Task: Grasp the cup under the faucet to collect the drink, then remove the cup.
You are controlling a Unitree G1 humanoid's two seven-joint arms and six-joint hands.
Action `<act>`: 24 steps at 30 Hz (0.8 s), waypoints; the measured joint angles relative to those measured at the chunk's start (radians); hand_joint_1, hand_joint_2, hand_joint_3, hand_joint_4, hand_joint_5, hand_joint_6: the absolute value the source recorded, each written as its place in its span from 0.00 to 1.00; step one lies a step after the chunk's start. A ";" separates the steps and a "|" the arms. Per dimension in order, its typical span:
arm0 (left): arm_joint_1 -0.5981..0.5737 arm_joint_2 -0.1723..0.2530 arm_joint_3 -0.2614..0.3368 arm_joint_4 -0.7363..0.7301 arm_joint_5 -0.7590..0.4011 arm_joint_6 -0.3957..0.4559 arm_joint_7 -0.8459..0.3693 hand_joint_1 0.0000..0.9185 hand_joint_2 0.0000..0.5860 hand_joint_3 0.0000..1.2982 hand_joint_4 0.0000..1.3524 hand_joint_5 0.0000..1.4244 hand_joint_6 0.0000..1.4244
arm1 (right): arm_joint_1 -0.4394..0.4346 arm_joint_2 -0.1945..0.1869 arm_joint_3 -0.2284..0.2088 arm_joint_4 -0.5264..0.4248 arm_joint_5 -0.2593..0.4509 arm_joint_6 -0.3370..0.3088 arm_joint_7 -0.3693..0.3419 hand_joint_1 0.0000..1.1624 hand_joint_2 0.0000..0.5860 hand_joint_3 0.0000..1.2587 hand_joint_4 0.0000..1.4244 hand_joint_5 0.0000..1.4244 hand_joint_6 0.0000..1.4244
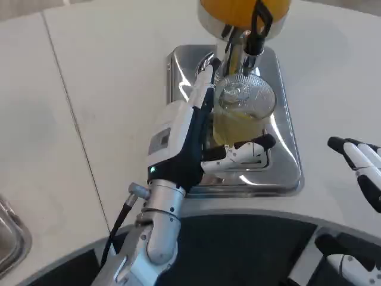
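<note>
On the polished steel drip tray at the far middle of the white table, a clear glass cup stands directly below the faucet of a drink dispenser whose orange tank fills the upper edge of the view. The cup holds pale yellow liquid in its lower part. The left hand is open around the cup from its left side, fingers reaching along the far side of the glass and the thumb crossing in front of its base. The right hand hovers above the table to the right of the tray, well apart from the cup, fingers spread and holding nothing.
</note>
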State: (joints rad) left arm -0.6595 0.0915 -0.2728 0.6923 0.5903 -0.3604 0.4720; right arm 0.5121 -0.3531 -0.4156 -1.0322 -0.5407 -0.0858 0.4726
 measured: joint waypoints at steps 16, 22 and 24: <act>-0.064 -0.060 -0.046 0.067 0.033 0.101 0.169 0.61 0.09 0.34 0.44 0.68 0.91 | -0.047 0.010 -0.005 0.000 0.022 0.049 0.043 0.28 0.67 0.00 0.00 0.02 0.06; -0.063 -0.122 -0.077 0.065 0.054 0.157 0.244 0.68 0.10 0.71 0.82 0.96 1.00 | -0.059 0.009 -0.031 -0.001 0.040 0.069 0.064 0.28 0.67 0.00 0.00 0.03 0.06; -0.061 -0.135 -0.085 0.065 0.054 0.167 0.264 0.72 0.08 0.77 0.87 0.99 1.00 | -0.059 0.008 -0.043 -0.001 0.044 0.080 0.069 0.28 0.67 0.00 0.00 0.03 0.06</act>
State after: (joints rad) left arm -0.7204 -0.0433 -0.3577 0.7575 0.6438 -0.1937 0.7358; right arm 0.4527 -0.3447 -0.4583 -1.0330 -0.4965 -0.0060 0.5420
